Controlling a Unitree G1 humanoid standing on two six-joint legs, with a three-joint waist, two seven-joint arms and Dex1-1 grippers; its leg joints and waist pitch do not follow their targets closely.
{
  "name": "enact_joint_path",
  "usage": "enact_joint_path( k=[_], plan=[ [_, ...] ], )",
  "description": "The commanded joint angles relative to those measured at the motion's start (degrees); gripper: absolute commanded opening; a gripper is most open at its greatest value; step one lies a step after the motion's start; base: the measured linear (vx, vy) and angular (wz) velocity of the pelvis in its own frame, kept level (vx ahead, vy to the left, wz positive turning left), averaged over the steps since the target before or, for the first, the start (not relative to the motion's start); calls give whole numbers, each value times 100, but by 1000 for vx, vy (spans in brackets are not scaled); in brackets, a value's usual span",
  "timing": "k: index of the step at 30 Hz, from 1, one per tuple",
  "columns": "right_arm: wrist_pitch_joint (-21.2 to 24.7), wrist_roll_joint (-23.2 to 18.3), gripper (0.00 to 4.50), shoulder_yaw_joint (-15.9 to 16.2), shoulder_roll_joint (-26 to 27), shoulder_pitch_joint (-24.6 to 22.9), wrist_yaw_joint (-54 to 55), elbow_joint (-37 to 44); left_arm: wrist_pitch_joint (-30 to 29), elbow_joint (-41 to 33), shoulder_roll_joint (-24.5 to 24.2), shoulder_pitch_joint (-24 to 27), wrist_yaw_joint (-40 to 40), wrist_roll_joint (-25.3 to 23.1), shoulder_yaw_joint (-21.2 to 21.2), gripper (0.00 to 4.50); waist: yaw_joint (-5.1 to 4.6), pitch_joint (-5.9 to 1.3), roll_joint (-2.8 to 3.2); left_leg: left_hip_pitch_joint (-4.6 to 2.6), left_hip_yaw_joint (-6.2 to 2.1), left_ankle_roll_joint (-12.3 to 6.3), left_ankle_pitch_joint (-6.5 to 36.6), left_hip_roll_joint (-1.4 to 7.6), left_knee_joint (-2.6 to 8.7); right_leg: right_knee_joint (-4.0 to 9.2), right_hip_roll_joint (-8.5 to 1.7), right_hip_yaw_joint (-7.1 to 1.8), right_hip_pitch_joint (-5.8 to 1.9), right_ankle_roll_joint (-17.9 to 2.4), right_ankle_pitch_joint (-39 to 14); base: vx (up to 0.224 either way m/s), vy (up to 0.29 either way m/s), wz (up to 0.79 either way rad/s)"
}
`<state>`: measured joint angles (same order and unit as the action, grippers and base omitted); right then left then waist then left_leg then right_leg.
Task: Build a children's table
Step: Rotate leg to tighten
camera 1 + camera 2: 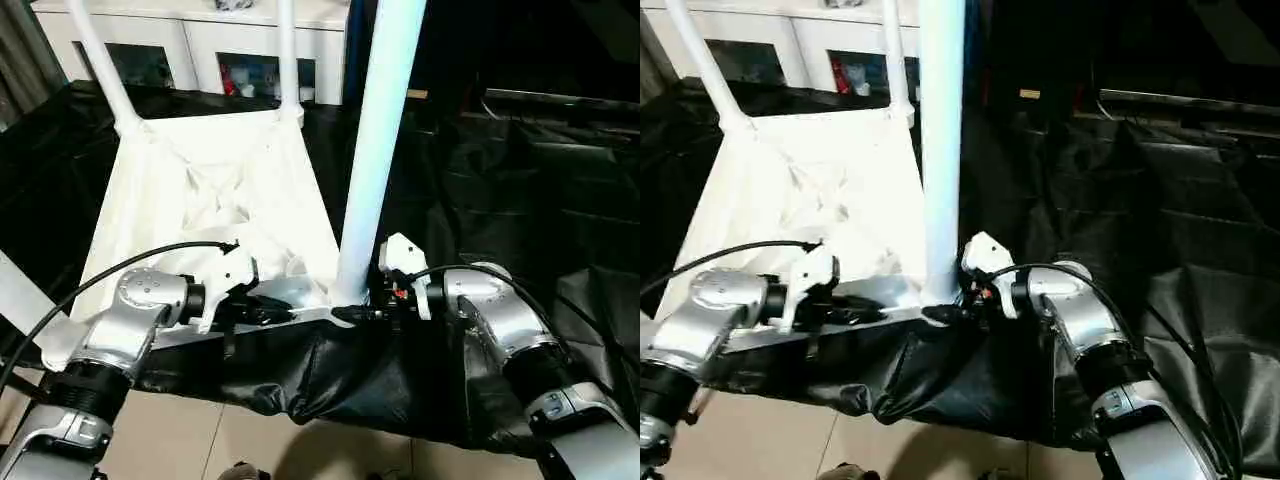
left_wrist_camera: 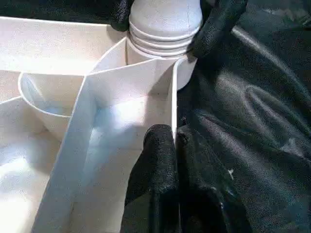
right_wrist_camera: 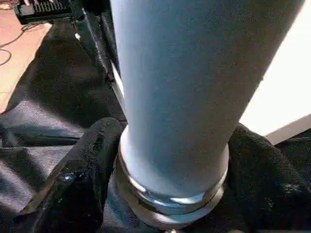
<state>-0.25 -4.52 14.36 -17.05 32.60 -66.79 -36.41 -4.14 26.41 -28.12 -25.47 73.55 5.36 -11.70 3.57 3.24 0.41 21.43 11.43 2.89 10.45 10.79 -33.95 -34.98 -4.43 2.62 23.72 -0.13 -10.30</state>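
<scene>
**Q:** Where does the children's table lie, and how is it oriented?

**A:** The white tabletop [image 1: 215,190] lies upside down on a black sheet [image 1: 520,180], its ribbed underside facing up. Two far legs [image 1: 100,60] [image 1: 287,50] rise from the far corner sockets, in front of a white glass-door cabinet [image 1: 190,40]. A third, near leg [image 1: 380,150] stands upright in the near corner socket [image 2: 160,63] on the robot's right.

**Q:** What is the state of each end effector?

**A:** The left end effector [image 2: 175,141] is closed on the tabletop's near edge wall: one black finger [image 2: 155,160] presses the inner face of the thin wall, the other the outer face, just beside the socket. The right end effector [image 3: 170,165] clasps the base of the near leg, with one finger [image 3: 82,170] on each side of the ribbed collar where the tube meets the socket. In the left wrist view, the right end effector's fingers appear on either side of that collar.
</scene>
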Motion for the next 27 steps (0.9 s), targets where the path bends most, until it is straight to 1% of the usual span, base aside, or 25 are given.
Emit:
enact_joint_path(
  k=[1,2,4,9,12,13,14,15,16,17,18,19,20,21,22,23,24,25,26,27],
  plan=[
    [32,-33,304,65,-8,52,-91,72,-45,-176,-15,-14,125,118,-69,0,22,-391,-10,-91,-88,-239,1177,262,391,341,-346,-227,-286,-1568,-875,0,0,0],
    [32,-34,292,64,-5,54,-93,69,-49,-177,-12,-14,125,118,-70,0,21,-392,-12,-89,-88,-240,1163,261,391,340,-347,-228,-289,-1569,-856,0,0,0],
    [33,-37,282,50,17,72,-113,42,-79,-176,12,-26,147,123,-76,0,23,-395,-5,-91,-88,-248,1123,259,386,333,-343,-226,-290,-1581,-790,0,0,0],
    [49,-42,275,32,34,25,-133,85,-134,-151,45,-44,170,171,-57,0,26,-404,0,-88,-86,-276,1057,254,373,319,-340,-223,-300,-1617,-663,0,0,0],
    [94,-54,274,-11,103,-29,32,107,-190,-179,103,-35,121,237,-8,0,25,-403,2,-91,-84,-277,1065,255,373,320,-336,-221,-298,-1628,-662,0,0,0],
    [122,54,274,-166,404,-48,885,-20,-339,-164,282,-88,-330,111,9,0,17,-401,1,-86,-81,-267,1052,255,373,318,-339,-227,-299,-1635,-641,0,0,0],
    [124,68,274,-185,438,-46,988,-42,-341,-153,306,-98,-392,89,12,0,14,-394,12,-86,-88,-241,1058,259,379,321,-347,-231,-292,-1637,-656,0,0,0],
    [130,104,273,-232,523,-40,1242,-94,-345,-127,365,-123,-545,35,18,0,-19,-379,10,-80,-96,-165,1173,246,399,347,-348,-232,-286,-1587,-849,0,0,0],
    [187,111,273,-321,691,-37,1618,-177,-424,-19,547,-210,-909,-14,82,0,-49,-377,-6,-87,-115,-77,1313,236,411,373,-357,-230,-306,-1501,-1133,0,0,0],
    [207,119,273,-350,757,-39,1764,-204,-452,21,626,-246,-1045,-22,108,0,-57,-366,-10,-88,-125,-39,1364,237,422,390,-365,-229,-301,-1451,-1289,0,0,0],
    [331,122,272,-502,1048,1,2434,-368,-475,149,883,-357,-1436,-121,95,0,-75,-363,-1,-103,-130,18,1483,232,422,425,-369,-233,-288,-1379,-1531,0,0,0],
    [465,147,272,-654,1368,73,3195,-569,-471,258,1129,-445,-1759,-236,27,0,-109,-331,5,-122,-127,97,1610,231,441,460,-354,-245,-242,-1314,-1749,0,0,0],
    [505,192,272,-700,1507,140,3575,-687,-464,320,1243,-487,-1905,-281,3,0,-141,-335,-9,-130,-154,173,1751,219,448,473,-369,-232,-256,-1225,-2043,0,0,0],
    [523,225,272,-721,1579,180,3778,-751,-464,352,1303,-508,-1982,-299,-8,0,-149,-343,26,-133,-164,197,1776,212,446,479,-374,-230,-256,-1189,-2116,0,0,0],
    [503,300,272,-708,1754,261,4097,-850,-486,404,1445,-553,-2132,-349,-54,0,-174,-352,29,-132,-165,216,1793,211,443,490,-370,-236,-246,-1146,-2120,0,0,0],
    [466,344,272,-693,1879,307,4282,-890,-494,436,1540,-580,-2227,-392,-96,0,-181,-349,21,-134,-161,211,1812,209,445,501,-363,-237,-240,-1127,-2121,0,0,0],
    [405,315,272,-764,2119,362,4558,-917,-510,501,1699,-630,-2451,-486,-147,0,-171,-354,21,-142,-154,193,1818,209,439,507,-367,-243,-227,-1110,-2086,0,0,0],
    [403,264,272,-796,2206,369,4565,-911,-515,527,1750,-649,-2527,-516,-162,0,-172,-357,14,-136,-155,164,1801,209,441,506,-364,-244,-234,-1113,-2023,0,0,0],
    [400,265,272,-791,2218,368,4563,-907,-514,530,1760,-652,-2538,-522,-165,0,-167,-364,19,-137,-152,145,1779,209,437,500,-360,-243,-236,-1121,-1963,0,0,0],
    [385,272,272,-766,2291,363,4550,-889,-505,548,1812,-666,-2599,-559,-181,0,-153,-367,21,-130,-147,105,1710,217,439,488,-353,-246,-240,-1140,-1789,0,0,0]
  ],
)
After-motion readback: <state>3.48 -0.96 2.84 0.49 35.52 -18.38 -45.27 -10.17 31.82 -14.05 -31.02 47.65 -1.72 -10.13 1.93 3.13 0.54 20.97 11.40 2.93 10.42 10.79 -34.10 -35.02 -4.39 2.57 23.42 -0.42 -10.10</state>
